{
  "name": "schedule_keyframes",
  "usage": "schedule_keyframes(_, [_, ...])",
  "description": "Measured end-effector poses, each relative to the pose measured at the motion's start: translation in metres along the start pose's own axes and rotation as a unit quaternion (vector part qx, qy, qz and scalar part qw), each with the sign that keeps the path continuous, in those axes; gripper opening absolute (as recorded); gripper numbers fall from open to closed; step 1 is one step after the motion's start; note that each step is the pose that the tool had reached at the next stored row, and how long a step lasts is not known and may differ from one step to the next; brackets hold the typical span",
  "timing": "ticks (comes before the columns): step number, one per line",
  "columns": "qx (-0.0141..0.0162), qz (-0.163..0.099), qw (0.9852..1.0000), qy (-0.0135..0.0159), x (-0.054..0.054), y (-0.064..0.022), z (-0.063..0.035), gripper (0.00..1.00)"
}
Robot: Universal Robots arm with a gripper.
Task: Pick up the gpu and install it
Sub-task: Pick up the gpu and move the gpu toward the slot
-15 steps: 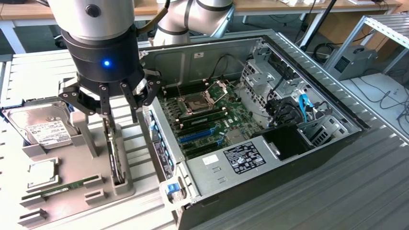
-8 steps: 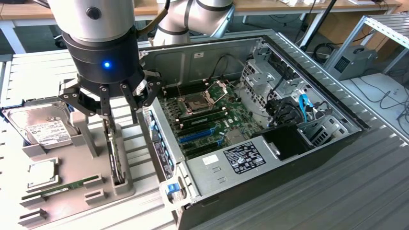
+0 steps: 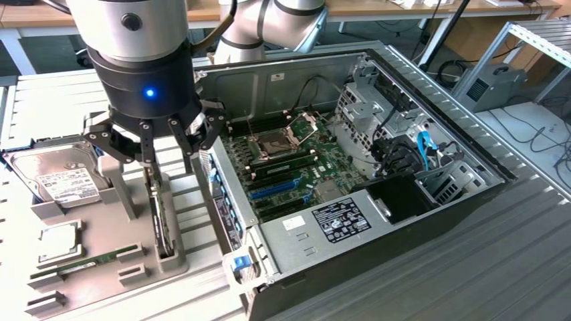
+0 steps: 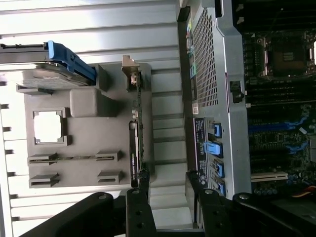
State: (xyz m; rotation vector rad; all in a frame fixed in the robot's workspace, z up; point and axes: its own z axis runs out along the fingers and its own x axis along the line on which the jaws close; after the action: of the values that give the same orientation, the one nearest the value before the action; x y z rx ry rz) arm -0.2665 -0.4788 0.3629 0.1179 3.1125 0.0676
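Well, a silver hard drive [image 3: 63, 179] w/ white label sits at the grey plastic holder's [image 3: 107, 227] end on the exterior view's left. Black gripper [image 3: 167, 155] hangs just above the gpu [image 3: 160, 221], spread wide, gripping nothing. The thin card stands edge-up in a slot along the holder's edge beside the open metal PC case [image 3: 267, 83].

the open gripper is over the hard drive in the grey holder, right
No, it is over the gpu, not the hard drive. The exterior view shows the open gripper above the gpu, standing on edge in the grey holder; the hard drive sits further to that view's left.
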Motion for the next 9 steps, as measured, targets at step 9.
schedule_keyframes(9, [0.0000, 0.000, 1.0000, 0.0000, 0.0001, -0.0001, 0.0026, 0.42])
